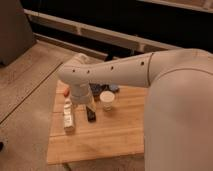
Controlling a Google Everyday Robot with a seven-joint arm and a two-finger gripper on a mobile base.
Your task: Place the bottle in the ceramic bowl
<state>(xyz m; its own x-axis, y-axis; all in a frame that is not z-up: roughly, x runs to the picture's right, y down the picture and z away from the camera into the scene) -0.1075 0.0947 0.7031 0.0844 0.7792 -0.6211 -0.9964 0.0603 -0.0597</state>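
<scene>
End effector (79, 103) hangs below the white arm (125, 75) over the left part of the bench (112, 136); whether it is wide or narrow cannot be told. The bottle (68, 120) rests on the bench near the left edge, just below-left of the end effector, with a black bar (90, 114) beside it. The dark bowl (98, 89) sits toward the far edge, partly hidden by the arm, with a white cup (107, 100) just in front of it.
</scene>
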